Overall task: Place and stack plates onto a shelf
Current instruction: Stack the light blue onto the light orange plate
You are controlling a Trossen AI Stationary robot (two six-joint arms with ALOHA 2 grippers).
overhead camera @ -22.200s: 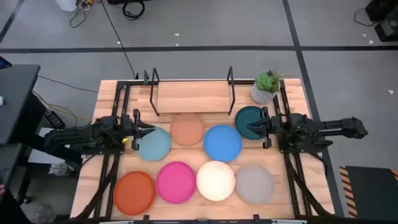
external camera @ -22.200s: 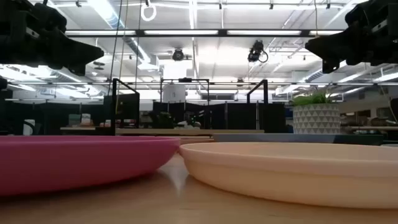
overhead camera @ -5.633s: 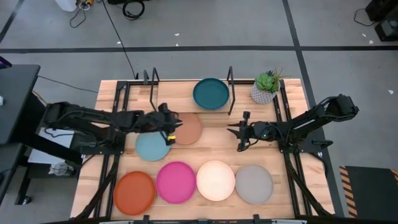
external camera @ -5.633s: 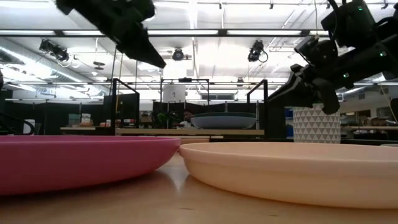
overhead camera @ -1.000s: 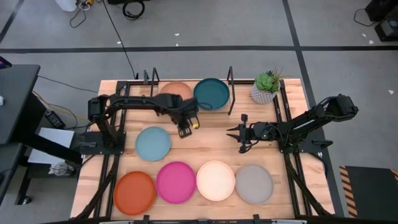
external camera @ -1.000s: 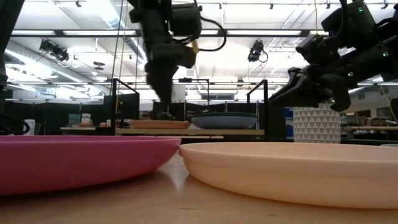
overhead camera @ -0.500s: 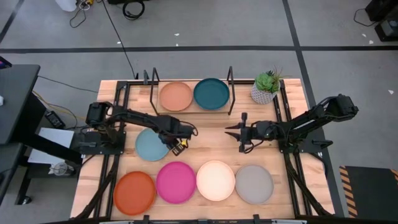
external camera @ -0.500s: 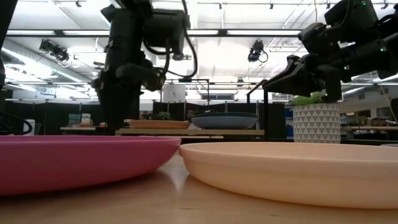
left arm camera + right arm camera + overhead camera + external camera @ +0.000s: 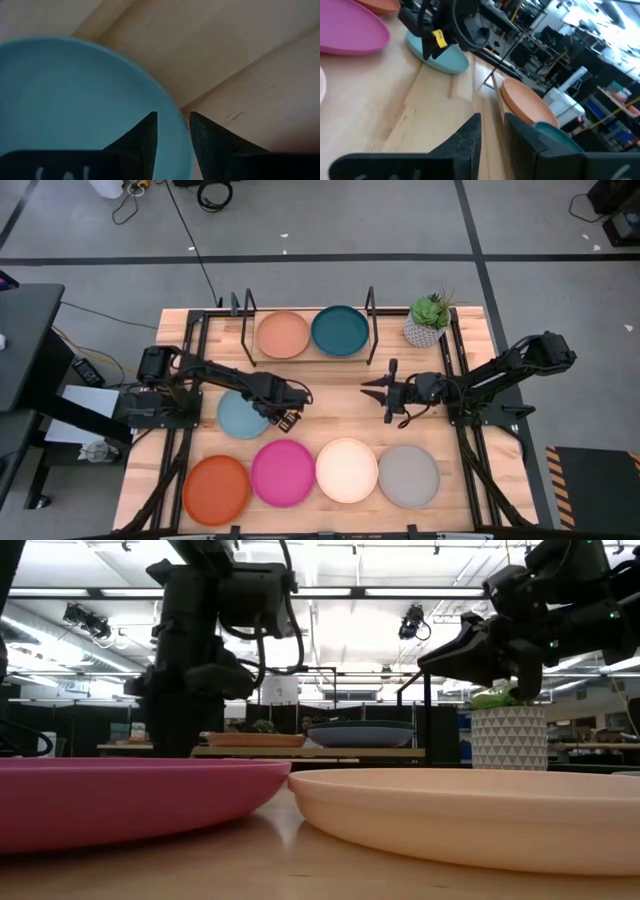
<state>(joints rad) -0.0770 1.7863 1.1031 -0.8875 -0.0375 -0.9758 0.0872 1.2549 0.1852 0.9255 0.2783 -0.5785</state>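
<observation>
My left gripper points down at the right rim of the light blue plate, which lies flat on the table. It is open, with one finger over the plate's inside and one outside the rim. The peach plate and the dark teal plate lie side by side on the shelf. Orange, magenta, cream and grey plates lie in a row near the table's near edge. A blue plate shows under the dark teal plate. My right gripper hangs narrowly open and empty over mid-table.
A small potted plant stands right of the shelf's right wire upright. Bare wood lies between the two grippers and in front of the shelf. In the low view the magenta and cream plates fill the foreground.
My left gripper has drawn back from the shelf toward the table's near-left, leaving the peach plate lying there, and has come down over the light blue plate's right rim. My right gripper has risen a little over mid-table.
</observation>
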